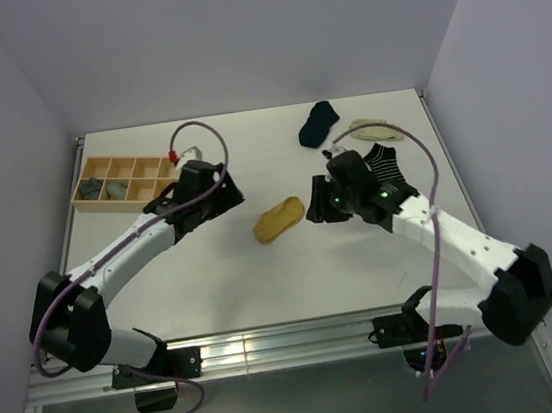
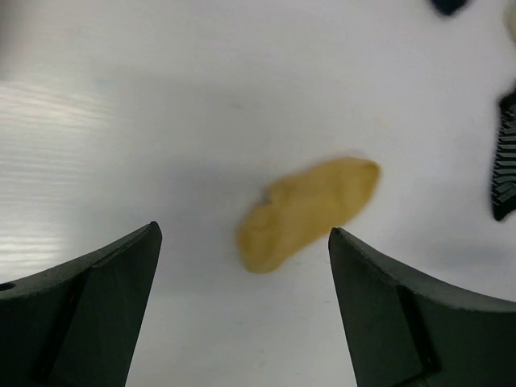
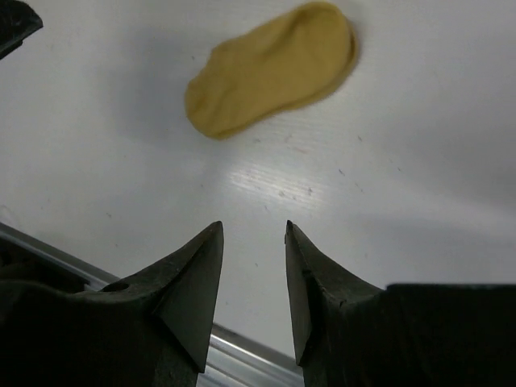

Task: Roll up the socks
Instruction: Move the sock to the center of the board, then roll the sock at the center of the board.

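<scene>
A mustard-yellow sock (image 1: 278,219) lies flat and unrolled in the middle of the table, between the two grippers. My left gripper (image 1: 230,197) hovers just left of it, jaws wide open and empty; its wrist view shows the sock (image 2: 310,210) just ahead of the gripper (image 2: 244,229). To the right of the sock, my right gripper (image 1: 318,206) has its jaws open by a narrow gap with nothing in them. In the right wrist view the sock (image 3: 274,68) lies well ahead of that gripper (image 3: 254,224). Neither gripper touches it.
A navy sock (image 1: 318,123), a cream sock (image 1: 378,130) and a black-and-white striped sock (image 1: 389,164) lie at the back right, the striped one next to the right arm. A wooden compartment tray (image 1: 122,180) at the back left holds grey fabric bundles.
</scene>
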